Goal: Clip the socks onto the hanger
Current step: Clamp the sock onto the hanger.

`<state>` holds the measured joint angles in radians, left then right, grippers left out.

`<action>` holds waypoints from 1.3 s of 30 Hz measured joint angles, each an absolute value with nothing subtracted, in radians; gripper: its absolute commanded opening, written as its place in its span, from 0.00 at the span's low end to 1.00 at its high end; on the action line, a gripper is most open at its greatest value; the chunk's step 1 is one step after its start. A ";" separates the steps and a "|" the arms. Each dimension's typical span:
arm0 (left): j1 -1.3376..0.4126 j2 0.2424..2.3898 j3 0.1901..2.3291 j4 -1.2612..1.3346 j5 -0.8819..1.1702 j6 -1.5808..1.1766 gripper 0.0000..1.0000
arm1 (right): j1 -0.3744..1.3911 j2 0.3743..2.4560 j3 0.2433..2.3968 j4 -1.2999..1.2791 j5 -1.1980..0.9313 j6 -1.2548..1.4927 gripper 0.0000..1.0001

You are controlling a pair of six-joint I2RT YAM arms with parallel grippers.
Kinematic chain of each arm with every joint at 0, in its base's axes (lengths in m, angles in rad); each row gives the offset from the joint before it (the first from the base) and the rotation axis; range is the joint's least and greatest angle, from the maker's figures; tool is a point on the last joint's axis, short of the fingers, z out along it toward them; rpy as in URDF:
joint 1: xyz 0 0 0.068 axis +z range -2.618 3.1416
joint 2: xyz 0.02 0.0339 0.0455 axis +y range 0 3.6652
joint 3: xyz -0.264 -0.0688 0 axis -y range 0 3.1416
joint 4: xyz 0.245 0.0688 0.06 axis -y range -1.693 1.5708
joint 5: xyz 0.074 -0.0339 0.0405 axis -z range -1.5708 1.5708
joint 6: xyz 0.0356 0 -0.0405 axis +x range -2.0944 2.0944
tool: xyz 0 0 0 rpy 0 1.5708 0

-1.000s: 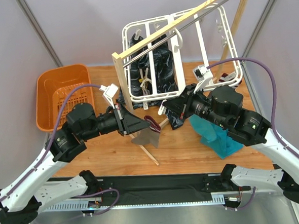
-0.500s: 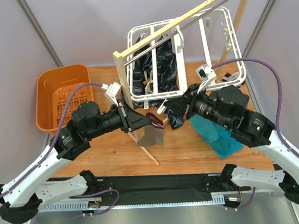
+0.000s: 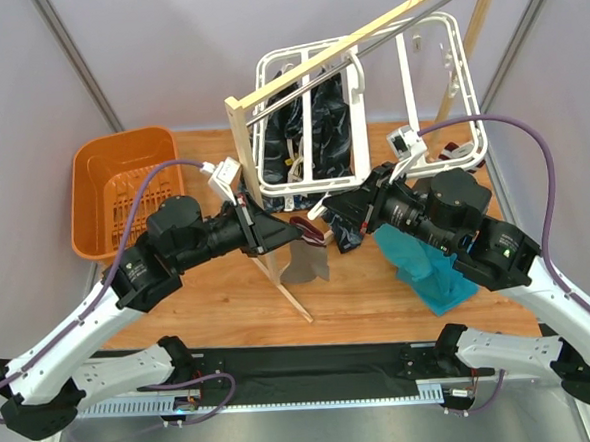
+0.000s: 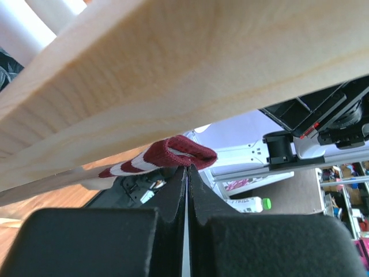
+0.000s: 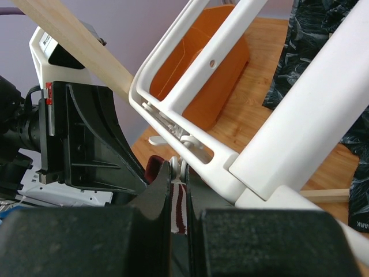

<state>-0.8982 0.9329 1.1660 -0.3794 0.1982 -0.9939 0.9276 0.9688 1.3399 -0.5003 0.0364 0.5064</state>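
A taupe sock [image 3: 303,266] hangs by its maroon-and-white striped cuff [image 4: 173,154], with my left gripper [image 3: 288,237] [image 4: 187,168] shut on that cuff just under the wooden bar. The white hanger [image 3: 308,191] [image 5: 305,109] hangs tilted from the wooden rack. My right gripper [image 3: 327,214] [image 5: 179,167] is shut on one of its small white clips [image 5: 185,163] at the frame's lower edge. The striped cuff shows in the slit between the right fingers, right below the clip. The two grippers are almost touching.
A wooden pole rack [image 3: 364,36] [image 4: 202,57] crosses above both grippers, and its slanted leg runs down behind the sock. A black patterned garment [image 3: 319,129] lies on the table beneath the hanger. An orange basket [image 3: 112,172] sits far left, and a teal cloth [image 3: 433,273] lies under the right arm.
My left gripper carried the sock rightward and up toward the clip. The hanger frame swung slightly up and right with the right gripper. Both stayed shut.
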 measured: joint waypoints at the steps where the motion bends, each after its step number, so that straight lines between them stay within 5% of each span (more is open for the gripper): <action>1: -0.898 0.936 1.168 -0.381 0.196 -0.994 0.00 | 0.926 0.969 1.340 -0.499 0.036 0.506 0.00; 17: -0.910 0.954 1.167 -0.330 0.178 -0.959 0.00 | 0.921 0.946 1.327 -0.492 0.053 0.488 0.00; 31: -0.949 0.613 1.036 -0.348 -0.006 -0.760 0.00 | 0.926 0.962 1.332 -0.503 0.061 0.489 0.00; 39: -0.978 0.724 1.129 -0.350 0.035 -0.689 0.00 | 0.927 1.003 1.347 -0.505 0.067 0.500 0.00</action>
<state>-0.9779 0.7242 1.1290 -0.3500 0.0349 -0.6891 0.9272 1.0027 1.3472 -0.5045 0.0673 0.4999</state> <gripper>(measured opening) 0.006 0.051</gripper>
